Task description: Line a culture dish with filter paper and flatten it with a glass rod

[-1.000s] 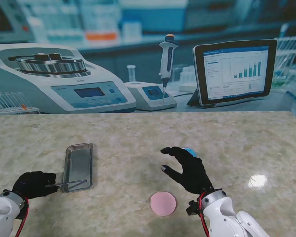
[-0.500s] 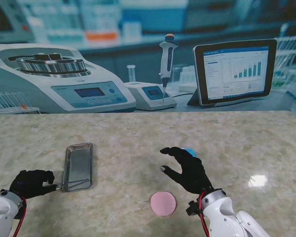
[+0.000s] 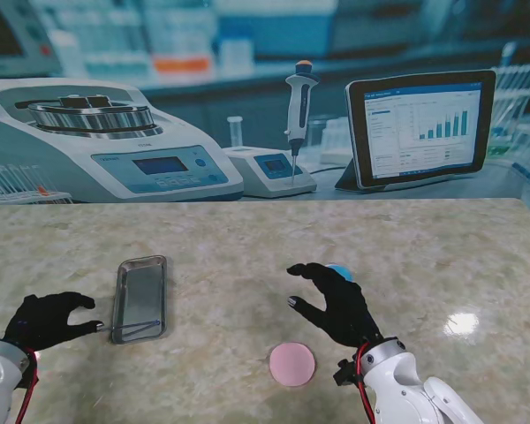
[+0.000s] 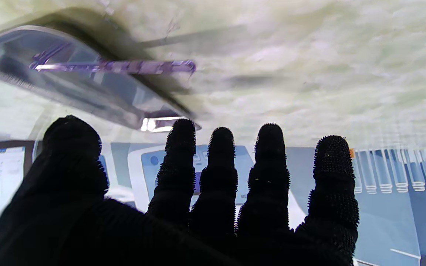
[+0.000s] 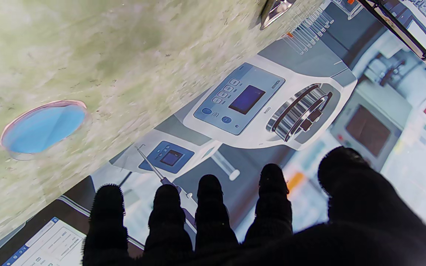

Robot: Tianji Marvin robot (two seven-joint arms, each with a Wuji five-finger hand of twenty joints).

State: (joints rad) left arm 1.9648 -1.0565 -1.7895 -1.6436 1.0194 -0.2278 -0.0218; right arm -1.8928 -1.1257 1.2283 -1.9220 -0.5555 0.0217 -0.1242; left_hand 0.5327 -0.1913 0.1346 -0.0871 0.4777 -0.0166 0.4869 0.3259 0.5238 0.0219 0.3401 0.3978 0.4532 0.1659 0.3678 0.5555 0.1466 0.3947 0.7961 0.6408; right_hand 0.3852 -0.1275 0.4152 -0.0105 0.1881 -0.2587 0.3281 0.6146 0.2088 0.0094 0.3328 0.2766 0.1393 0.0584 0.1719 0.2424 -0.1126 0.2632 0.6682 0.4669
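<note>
A thin glass rod (image 3: 128,328) lies across the near end of a steel tray (image 3: 140,291), its tip sticking out toward my left hand (image 3: 49,320). That hand is open just left of the rod, fingers spread and holding nothing. In the left wrist view the rod (image 4: 113,67) rests on the tray (image 4: 87,94) beyond my fingertips (image 4: 220,147). My right hand (image 3: 336,305) hovers open at mid-table, partly hiding a clear culture dish with a blue disc inside (image 3: 340,269), seen whole in the right wrist view (image 5: 44,129). A pink disc (image 3: 292,363) lies nearer to me.
A printed lab backdrop with a centrifuge (image 3: 106,141), a pipette (image 3: 299,106) and a tablet (image 3: 420,128) stands along the table's far edge. A bright glare spot (image 3: 462,323) shows on the marble top at the right.
My left hand has opened, let go of the glass rod and drawn back to the left. The rod stays on the tray's near end. The right hand has not moved.
</note>
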